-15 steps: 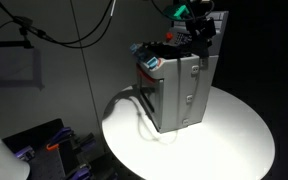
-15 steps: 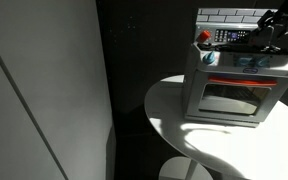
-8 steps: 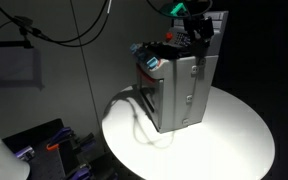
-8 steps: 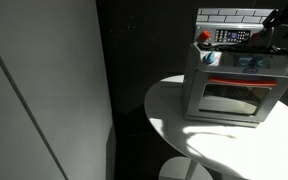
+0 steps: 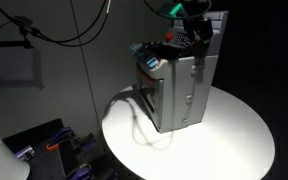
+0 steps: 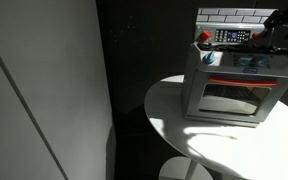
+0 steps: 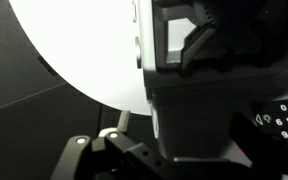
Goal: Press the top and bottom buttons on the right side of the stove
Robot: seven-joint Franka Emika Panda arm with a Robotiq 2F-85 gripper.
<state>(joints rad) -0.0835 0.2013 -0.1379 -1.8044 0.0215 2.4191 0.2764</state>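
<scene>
Showing a small grey boxy toy stove [image 5: 181,92] standing upright on a round white table [image 5: 234,145], near the table's middle. Presenting, in an exterior view, the stove's windowed front door [image 6: 234,100] facing the camera, a light tiled back panel [image 6: 224,14] rising behind the dark cooktop, and a small red part [image 6: 204,38] sitting at one top corner. Holding the black robot gripper [image 5: 198,36] low over the stove's top, close to the back panel, in both exterior views. Concealing the fingertips against dark housing, so cannot tell whether spread or pressed together. Filling the wrist view with blurred dark gripper housing, bright tabletop beyond, and white keypad digits [image 7: 282,117] at the lower right. Trailing black cables [image 5: 64,35] across the dark background.
</scene>
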